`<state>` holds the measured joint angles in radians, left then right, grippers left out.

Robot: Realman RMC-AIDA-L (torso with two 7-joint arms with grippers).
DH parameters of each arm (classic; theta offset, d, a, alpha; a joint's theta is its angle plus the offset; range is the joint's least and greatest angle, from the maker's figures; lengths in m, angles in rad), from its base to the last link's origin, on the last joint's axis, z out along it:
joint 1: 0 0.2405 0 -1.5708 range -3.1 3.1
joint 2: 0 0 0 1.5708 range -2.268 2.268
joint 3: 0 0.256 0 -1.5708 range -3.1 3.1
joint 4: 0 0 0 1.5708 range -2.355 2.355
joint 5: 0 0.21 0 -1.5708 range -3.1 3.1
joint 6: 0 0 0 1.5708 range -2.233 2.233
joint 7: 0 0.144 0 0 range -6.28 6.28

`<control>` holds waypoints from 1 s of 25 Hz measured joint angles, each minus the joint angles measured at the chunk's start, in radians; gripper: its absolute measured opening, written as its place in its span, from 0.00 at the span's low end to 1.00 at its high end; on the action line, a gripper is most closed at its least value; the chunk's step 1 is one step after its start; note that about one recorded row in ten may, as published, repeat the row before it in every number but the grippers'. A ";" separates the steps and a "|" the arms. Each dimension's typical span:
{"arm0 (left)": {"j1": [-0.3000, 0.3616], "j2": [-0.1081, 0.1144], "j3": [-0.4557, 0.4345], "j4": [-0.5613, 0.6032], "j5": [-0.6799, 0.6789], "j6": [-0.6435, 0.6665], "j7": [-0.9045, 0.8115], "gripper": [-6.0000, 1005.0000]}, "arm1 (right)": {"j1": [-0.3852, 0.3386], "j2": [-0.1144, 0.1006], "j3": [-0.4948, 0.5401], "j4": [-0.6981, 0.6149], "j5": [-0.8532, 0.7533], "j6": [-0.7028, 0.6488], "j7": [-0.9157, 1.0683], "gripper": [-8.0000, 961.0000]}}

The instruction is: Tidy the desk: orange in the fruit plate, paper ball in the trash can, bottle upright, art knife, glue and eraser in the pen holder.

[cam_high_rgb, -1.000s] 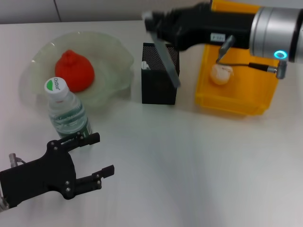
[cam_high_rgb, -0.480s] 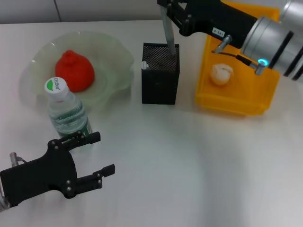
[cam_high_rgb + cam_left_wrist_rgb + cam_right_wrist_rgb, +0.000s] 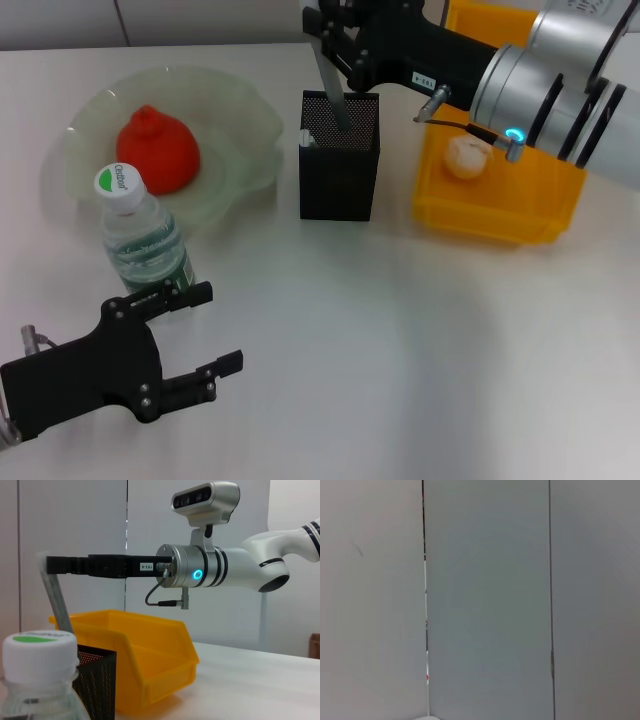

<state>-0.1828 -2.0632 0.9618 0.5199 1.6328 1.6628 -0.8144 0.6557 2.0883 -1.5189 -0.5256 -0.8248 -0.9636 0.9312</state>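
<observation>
Desk (image 3: 400,360): plain white tabletop bearing all items below.

Fruit plate (image 3: 245,140): pale-green ruffled glass dish at far left. Holds the orange (image 3: 157,150), a red-orange fruit with a knob on top, lying at about the dish's centre.

Bottle (image 3: 140,235): clear water bottle with dark green label and white cap, standing upright just near of the fruit plate. Its cap fills the near corner of the left wrist view.

Pen holder (image 3: 338,170): square black mesh box, far centre, between the fruit plate and the trash can. A small white tip shows at its left inner edge; what it belongs to cannot be told.

Glue (image 3: 329,85): slim grey stick, tilted, its lower end inside the mouth of the pen holder, its upper end gripped by the right gripper (image 3: 335,30). That claw is clenched on the stick, reaching in from the right, above the holder.

Trash can (image 3: 500,215): bright yellow rectangular bin at far right, just beside the pen holder. Contains the paper ball (image 3: 467,156), a whitish crumpled lump.

Left gripper (image 3: 205,335): black, at near left, just near of the bottle, fingers spread and released, holding nothing.

Art knife, eraser: not visible.
</observation>
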 joint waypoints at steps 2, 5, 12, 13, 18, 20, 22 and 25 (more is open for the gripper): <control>0.002 0.000 0.000 0.000 0.000 0.000 0.002 0.78 | -0.012 0.001 -0.001 -0.002 0.000 -0.005 -0.001 0.19; 0.004 0.000 0.000 0.000 -0.002 0.002 0.012 0.78 | -0.039 0.000 -0.004 -0.018 -0.003 -0.031 -0.001 0.20; 0.004 0.000 0.000 0.000 -0.003 0.003 0.013 0.78 | -0.225 -0.008 0.000 -0.085 -0.015 -0.290 0.001 0.28; 0.004 0.000 0.000 0.000 -0.003 0.003 0.013 0.78 | -0.225 -0.008 0.000 -0.085 -0.015 -0.290 0.001 0.31; 0.005 0.003 0.000 0.000 -0.004 0.006 0.014 0.78 | -0.357 -0.016 0.027 -0.083 -0.189 -0.499 0.010 0.46; 0.007 0.007 0.000 0.000 0.000 0.010 0.014 0.78 | -0.396 -0.020 0.062 -0.075 -0.300 -0.553 0.010 0.54; 0.007 0.009 0.002 0.000 0.002 0.010 0.014 0.78 | -0.417 -0.018 0.133 -0.038 -0.418 -0.608 -0.011 0.62; 0.009 0.010 0.005 0.000 0.002 0.010 0.014 0.78 | -0.419 -0.017 0.167 -0.015 -0.464 -0.632 -0.020 0.75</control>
<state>-0.1739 -2.0529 0.9664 0.5200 1.6347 1.6732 -0.8007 0.2362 2.0709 -1.3520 -0.5402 -1.2883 -1.5955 0.9107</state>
